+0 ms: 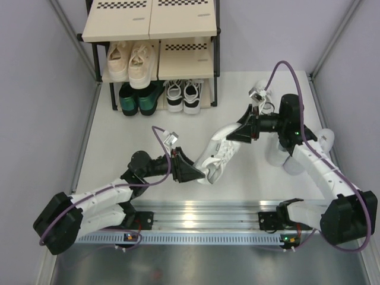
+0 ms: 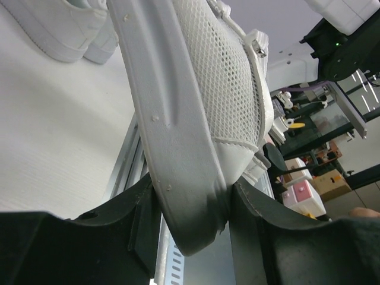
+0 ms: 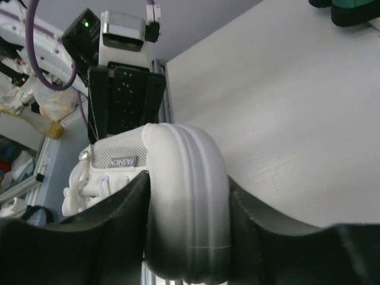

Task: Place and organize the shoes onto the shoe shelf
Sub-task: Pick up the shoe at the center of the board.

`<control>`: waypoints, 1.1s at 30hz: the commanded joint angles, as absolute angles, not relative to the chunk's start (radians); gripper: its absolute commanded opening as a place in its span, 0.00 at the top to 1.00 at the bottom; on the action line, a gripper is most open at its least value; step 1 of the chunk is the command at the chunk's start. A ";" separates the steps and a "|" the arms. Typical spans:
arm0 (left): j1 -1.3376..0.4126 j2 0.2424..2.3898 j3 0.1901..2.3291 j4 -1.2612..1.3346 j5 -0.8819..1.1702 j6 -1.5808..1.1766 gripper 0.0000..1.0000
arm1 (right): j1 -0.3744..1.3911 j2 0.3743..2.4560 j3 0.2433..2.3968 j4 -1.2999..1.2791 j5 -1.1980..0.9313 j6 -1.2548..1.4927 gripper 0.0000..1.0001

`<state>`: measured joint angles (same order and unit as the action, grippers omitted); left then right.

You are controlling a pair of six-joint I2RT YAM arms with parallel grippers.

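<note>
A large white mesh sneaker [image 1: 217, 155] hangs above the table's middle, held at both ends. My left gripper [image 1: 199, 172] is shut on its near end; the left wrist view has the pale sole [image 2: 178, 148] pinched between my gripper [image 2: 193, 219]. My right gripper [image 1: 238, 133] is shut on the far end, its fingers pressed to both sides of the rounded rubber end [image 3: 187, 178] in the right wrist view. The shoe shelf [image 1: 178, 18] stands at the back. It holds beige sneakers [image 1: 130, 59], dark green shoes [image 1: 138, 98] and black-and-white sneakers [image 1: 183, 95].
More white shoes [image 1: 278, 155] lie on the table at the right, partly under my right arm, and show again as white shoes [image 2: 65, 29] in the left wrist view. A metal rail [image 1: 196, 214] runs along the near edge. Grey walls close in both sides.
</note>
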<state>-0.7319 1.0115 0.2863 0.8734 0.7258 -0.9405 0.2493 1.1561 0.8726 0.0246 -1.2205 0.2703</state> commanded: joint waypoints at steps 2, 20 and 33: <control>-0.695 0.940 0.351 0.847 0.623 -0.905 1.00 | 0.293 1.128 0.976 -0.145 -1.293 0.111 0.67; -0.678 0.862 0.304 0.658 0.583 -0.994 0.22 | 0.291 1.172 1.006 -0.180 -1.173 0.117 1.00; -0.678 0.891 0.311 0.660 0.583 -0.968 1.00 | 0.290 1.220 1.008 -0.167 -1.166 0.135 1.00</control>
<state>-0.6792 0.8944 0.2913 0.5823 0.6094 -0.9730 0.2680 1.2308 0.9775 -0.2111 -1.1290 0.1280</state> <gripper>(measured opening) 0.416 0.298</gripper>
